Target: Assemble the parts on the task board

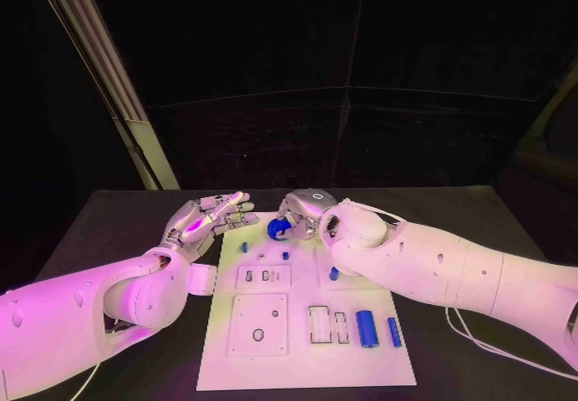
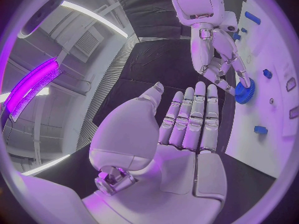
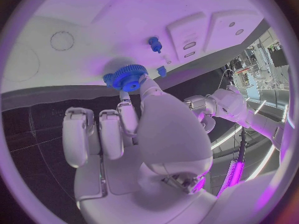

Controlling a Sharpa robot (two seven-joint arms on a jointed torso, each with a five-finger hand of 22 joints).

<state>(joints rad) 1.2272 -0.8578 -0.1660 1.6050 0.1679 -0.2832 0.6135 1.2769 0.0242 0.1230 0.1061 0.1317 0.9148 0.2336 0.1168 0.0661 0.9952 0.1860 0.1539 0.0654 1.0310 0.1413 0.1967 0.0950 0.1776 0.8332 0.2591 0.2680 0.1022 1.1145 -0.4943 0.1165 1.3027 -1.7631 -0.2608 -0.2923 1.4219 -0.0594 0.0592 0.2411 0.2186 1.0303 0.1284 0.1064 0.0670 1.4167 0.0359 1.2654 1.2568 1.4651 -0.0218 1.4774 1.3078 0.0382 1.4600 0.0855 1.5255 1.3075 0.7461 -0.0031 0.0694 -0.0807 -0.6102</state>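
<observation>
The white task board (image 1: 301, 368) lies in the middle of the black table. My right hand (image 1: 307, 210) is at the board's far edge and pinches a blue toothed gear (image 1: 280, 230) between thumb and a finger. The right wrist view shows the gear (image 3: 126, 77) at the fingertips of that hand (image 3: 137, 134), close over the board (image 3: 93, 30). My left hand (image 1: 211, 219) hovers by the board's far left corner, fingers stretched out and apart, holding nothing. In the left wrist view its flat palm (image 2: 187, 134) faces the right hand (image 2: 215, 55) and the gear (image 2: 244, 92).
Two blue cylinders (image 1: 366, 328) (image 1: 394, 332) and pale slotted pieces (image 1: 319, 324) lie on the board's near right. Small blue pegs (image 1: 245, 246) (image 1: 286, 256) stand near the far edge, another blue piece (image 1: 334, 273) mid-board. Two recessed plates (image 1: 259, 324) (image 1: 261, 276) sit at left.
</observation>
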